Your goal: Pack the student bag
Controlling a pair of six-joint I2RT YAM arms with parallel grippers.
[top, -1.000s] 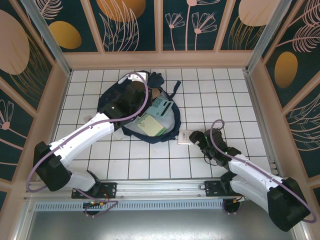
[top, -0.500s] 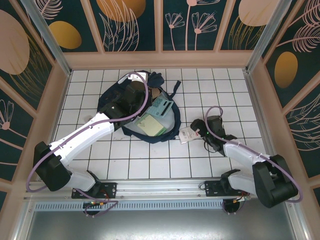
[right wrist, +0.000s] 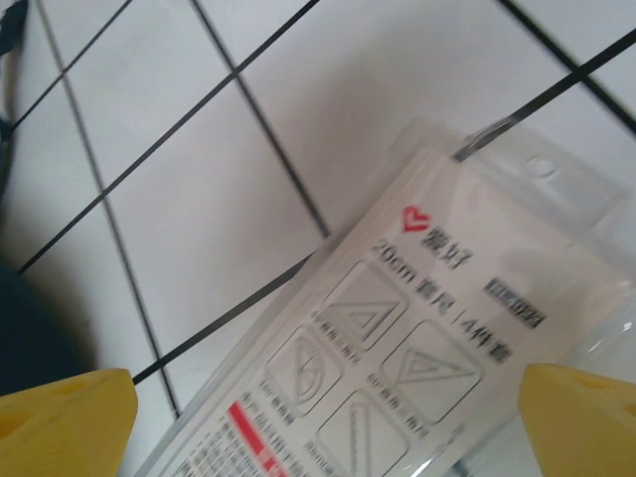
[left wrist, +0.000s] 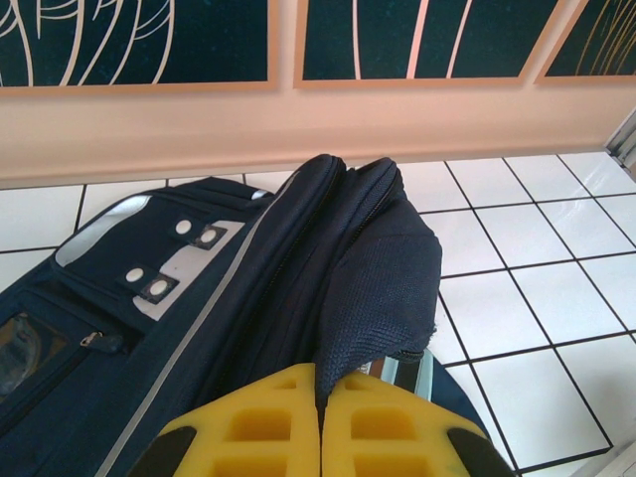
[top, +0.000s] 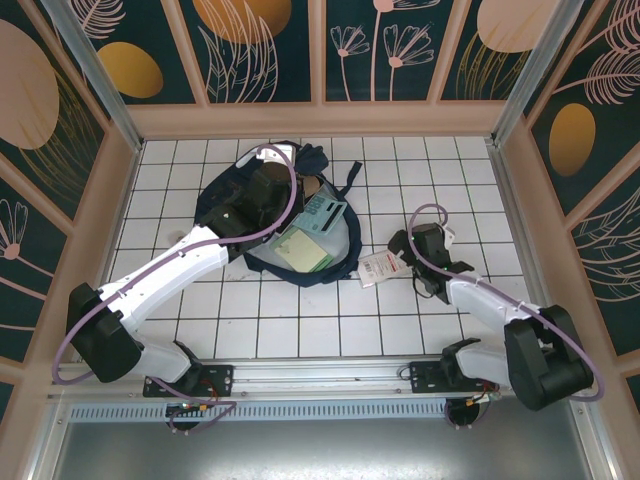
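Note:
The navy student bag lies open on the white tiles, with a pale green book and a teal packet in its mouth. My left gripper is shut on the bag's navy fabric edge; in the left wrist view its yellow fingers pinch that flap at the left gripper. A clear ruler-set packet lies flat on the tiles right of the bag. My right gripper stands open over it, and in the right wrist view the packet sits between the wide-apart fingers of the right gripper, untouched.
Wooden walls with dark floral panels enclose the tiled floor on three sides. A metal rail runs along the near edge by the arm bases. Bare tiles lie to the right and in front of the bag.
My right arm has folded back and its gripper has moved away from me to beside the packet, which turned and shifted slightly. The left gripper and bag have not moved.

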